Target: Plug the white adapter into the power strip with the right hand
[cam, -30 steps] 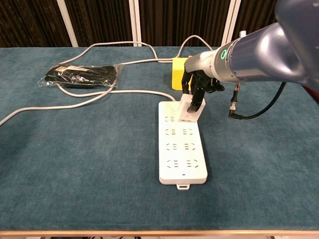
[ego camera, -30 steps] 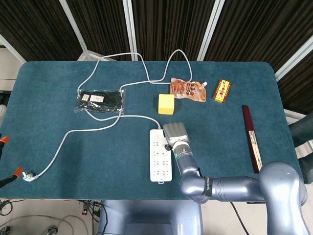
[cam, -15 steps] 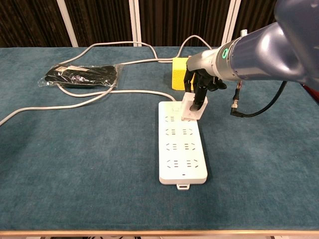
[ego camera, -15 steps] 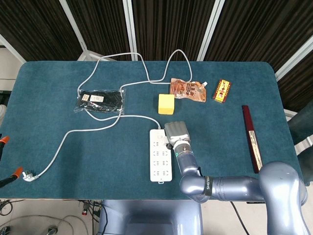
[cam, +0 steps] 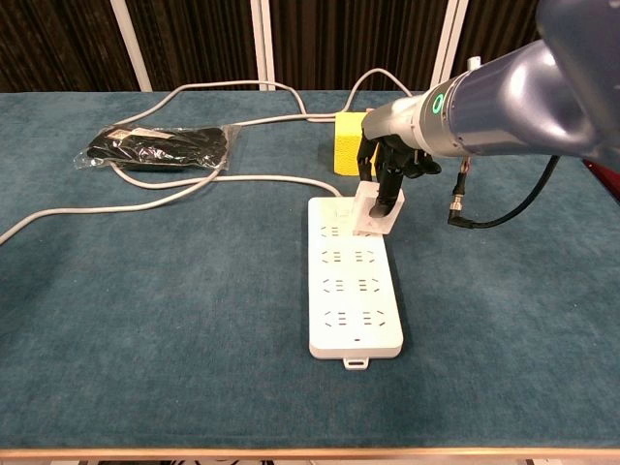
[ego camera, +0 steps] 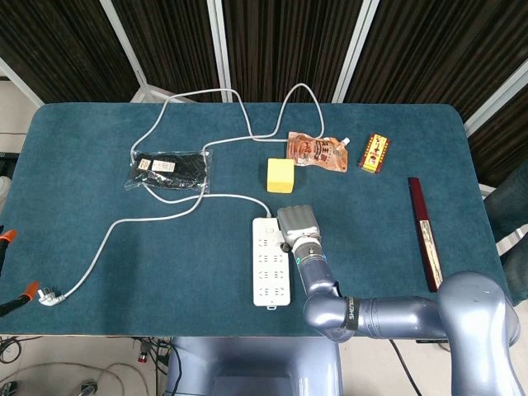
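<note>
On the blue table (ego camera: 99, 148) sits a clear plastic bag (ego camera: 169, 171) with dark things packed inside — I cannot tell what they are. It lies on the far left part of the table, and a pale cable (ego camera: 148, 219) runs under and around it. Near the middle at the back lies an orange pouch (ego camera: 318, 151) with a small white spout; what is in it does not show.

Close to the front edge lies the white power strip (cam: 353, 286), long and flat. The white adapter (cam: 376, 210) stands on the strip's far end, on its right-hand row of holes. The right hand (cam: 390, 165) reaches down from above and its dark fingers (cam: 386, 186) pinch the adapter from the top.

A second ago the adapter leaned over and sat a bit further left on the strip — now it still leans just as much, slightly further right. The hand has shifted only a tiny bit.

A yellow block (cam: 348, 141) sits just behind the hand. A small yellow box (ego camera: 374, 153) and a long dark red stick (ego camera: 423, 233) lie off to the right.
</note>
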### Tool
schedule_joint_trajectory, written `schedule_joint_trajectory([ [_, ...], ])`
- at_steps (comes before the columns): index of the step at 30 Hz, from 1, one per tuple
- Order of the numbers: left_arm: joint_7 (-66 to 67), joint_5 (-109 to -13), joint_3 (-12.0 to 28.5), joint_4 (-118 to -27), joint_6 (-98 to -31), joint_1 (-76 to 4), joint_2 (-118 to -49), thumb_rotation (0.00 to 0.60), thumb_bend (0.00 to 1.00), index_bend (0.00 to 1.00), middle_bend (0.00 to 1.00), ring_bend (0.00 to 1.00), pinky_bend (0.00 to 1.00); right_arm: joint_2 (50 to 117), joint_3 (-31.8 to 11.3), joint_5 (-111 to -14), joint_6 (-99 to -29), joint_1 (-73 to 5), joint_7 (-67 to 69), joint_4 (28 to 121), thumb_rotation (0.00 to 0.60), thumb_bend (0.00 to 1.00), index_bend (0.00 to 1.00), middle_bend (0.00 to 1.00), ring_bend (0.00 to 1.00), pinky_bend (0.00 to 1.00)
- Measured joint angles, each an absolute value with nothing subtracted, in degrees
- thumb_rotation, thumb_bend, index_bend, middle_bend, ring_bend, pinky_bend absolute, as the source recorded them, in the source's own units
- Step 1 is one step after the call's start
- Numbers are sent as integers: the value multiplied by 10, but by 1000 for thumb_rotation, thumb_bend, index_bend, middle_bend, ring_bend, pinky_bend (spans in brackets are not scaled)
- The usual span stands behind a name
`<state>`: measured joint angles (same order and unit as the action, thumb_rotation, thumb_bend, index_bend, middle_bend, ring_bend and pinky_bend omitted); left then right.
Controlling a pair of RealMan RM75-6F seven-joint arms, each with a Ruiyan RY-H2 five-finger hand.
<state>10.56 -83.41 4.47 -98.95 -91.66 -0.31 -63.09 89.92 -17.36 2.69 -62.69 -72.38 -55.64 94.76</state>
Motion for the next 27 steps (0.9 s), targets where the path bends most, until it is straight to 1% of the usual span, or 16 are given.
schedule_joint_trajectory([
  [22, 105, -835, 44, -989, -916, -4, -631, 600, 170, 115, 40, 0, 0, 912, -168, 10, -637, -728, -560, 946, 600, 666, 814, 663, 855, 827],
  [27, 105, -835, 44, -989, -916, -4, -631, 600, 170, 115, 39, 0, 0, 920, -167, 5, -641, -731, -563, 946, 600, 666, 822, 669, 872, 827],
])
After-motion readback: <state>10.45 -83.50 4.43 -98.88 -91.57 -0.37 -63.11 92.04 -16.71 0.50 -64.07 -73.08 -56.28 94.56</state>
